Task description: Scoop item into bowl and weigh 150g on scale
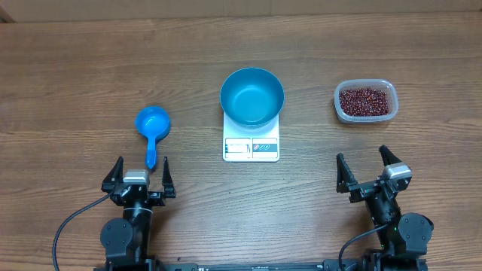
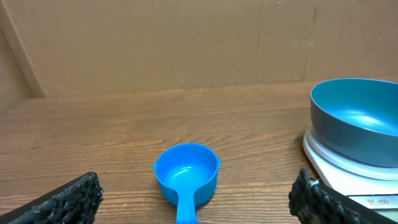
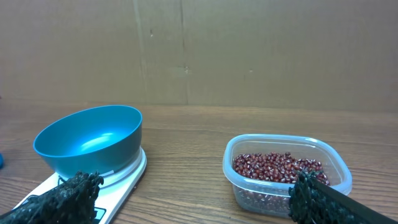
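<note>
Fingers (image 1: 117, 170) on left gripper (image 1: 141, 162) and right gripper (image 1: 361, 154) gape empty, scoop (image 1: 153, 121) and tub (image 1: 337, 105) ahead.

In the overhead view, the scale (image 1: 251, 147) is set on the table (image 1: 75, 68) at the centre of the frame. The bowl (image 1: 252, 96) is placed on the scale, over its upper part. The scoop (image 1: 152, 124) is laid well to the left of the scale, its handle pointed toward the lower edge. The tub (image 1: 338, 105) is found at the upper right, well apart from the scale, and the beans (image 1: 365, 101) are contained in it. The left end effector (image 1: 141, 169) is positioned at the lower left, around the end of the scoop's handle. The right end effector (image 1: 363, 159) is positioned at the lower right, below the tub.
</note>
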